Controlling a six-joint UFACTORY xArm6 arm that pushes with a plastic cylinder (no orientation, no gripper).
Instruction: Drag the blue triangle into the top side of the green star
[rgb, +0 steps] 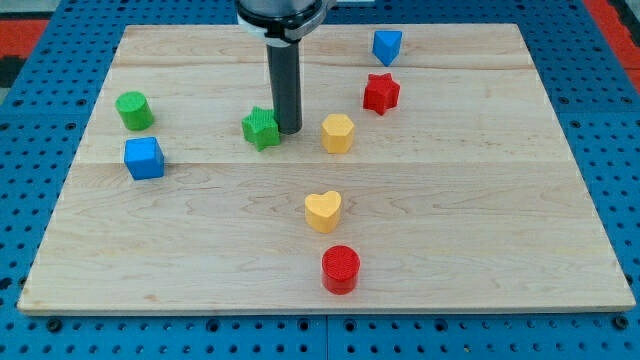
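The rod's tip (288, 131) touches the green star (260, 128); there is no pincer. The blue triangle (387, 45) sits well apart by the board's top edge. Any sideways sweep risks displacing the star.

We see my tip (289, 131) resting just to the right of the green star (260, 128), close enough to look as if it touches. A yellow hexagon (338, 133) sits near on the tip's right. Far off at the back right stands the blue triangle (387, 46), with the red star (381, 93) just in front of it. On the left of the wooden board (500, 230) are a green cylinder (133, 110) and a blue cube (144, 158). Nearer us lie a yellow heart (323, 211) and a red cylinder (341, 268).
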